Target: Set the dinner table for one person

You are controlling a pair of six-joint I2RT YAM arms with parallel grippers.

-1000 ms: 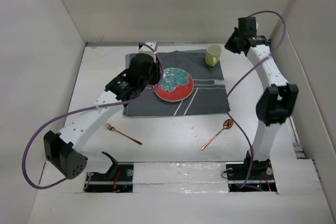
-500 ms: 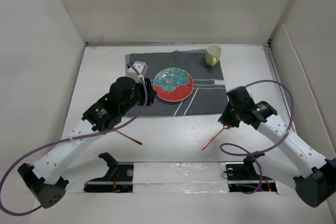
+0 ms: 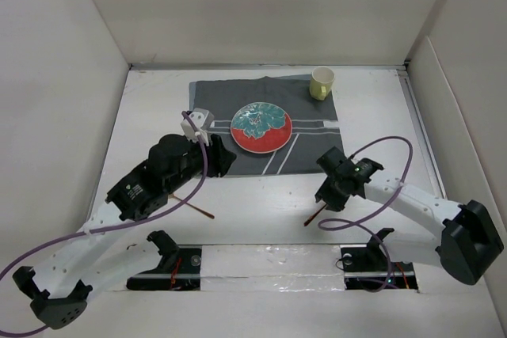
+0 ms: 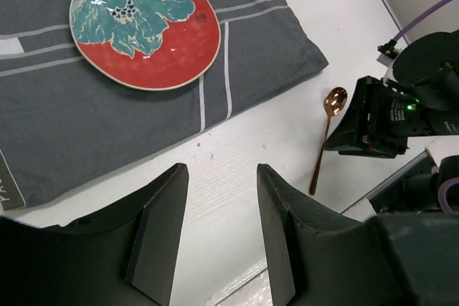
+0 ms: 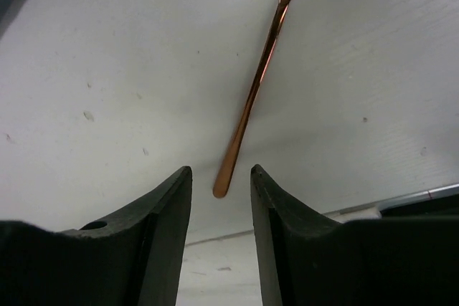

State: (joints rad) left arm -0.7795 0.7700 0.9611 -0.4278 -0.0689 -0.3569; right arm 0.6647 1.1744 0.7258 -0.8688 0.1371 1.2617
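Note:
The dinner table [image 3: 261, 191] carries a dark grey striped placemat [image 3: 305, 152] with a red and teal plate [image 3: 261, 127] on it and a yellow mug [image 3: 322, 82] at its far right corner. A copper spoon [image 5: 254, 98] lies on the white surface. My right gripper [image 5: 221, 171] hangs open just above the spoon's handle end, not touching it. My left gripper [image 4: 221, 170] is open and empty over bare table near the placemat's front edge. Under the left arm, only the handle of a copper fork [image 3: 204, 213] shows.
White panels wall in the table on the left, back and right. Both arm bases and a taped strip [image 3: 269, 259] run along the near edge. Purple cables [image 3: 372, 223] loop beside each arm. The left wrist view also catches the right gripper [image 4: 387, 116] by the spoon [image 4: 326, 134].
The right arm swung from the back right corner down to the spoon. The left arm drew back from the plate toward the front. Both grippers opened wider.

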